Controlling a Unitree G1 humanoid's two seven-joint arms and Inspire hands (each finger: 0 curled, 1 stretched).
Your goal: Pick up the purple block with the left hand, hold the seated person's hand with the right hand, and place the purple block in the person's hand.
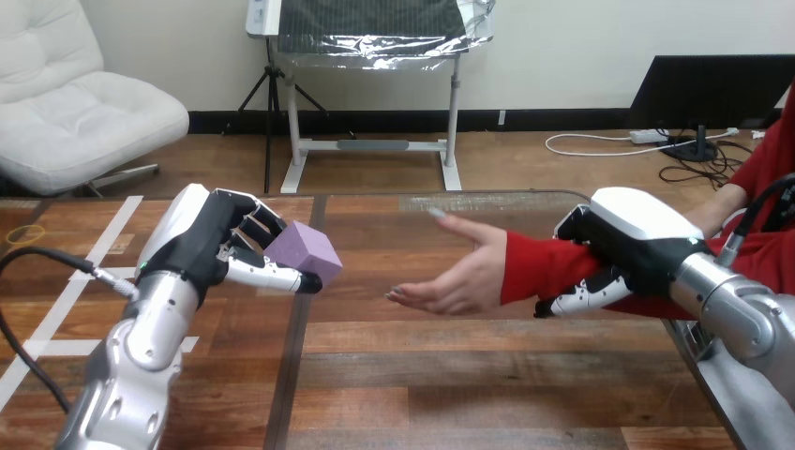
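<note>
My left hand [214,246] pinches the purple block [312,251]. My right hand [626,239] curls round the person's forearm [539,265]; the person's hand [464,277] lies open between mine.

Purple block [313,251]; brown wood-grain table [450,375]

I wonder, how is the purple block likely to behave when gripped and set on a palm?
Probably stiff: the purple block shows crisp edges in the pinch of the left hand. Likely light, since fingers and thumb alone carry it above the table. Its flat faces should sit, not roll, on the person's hand, though a sloping palm might tip it.
</note>
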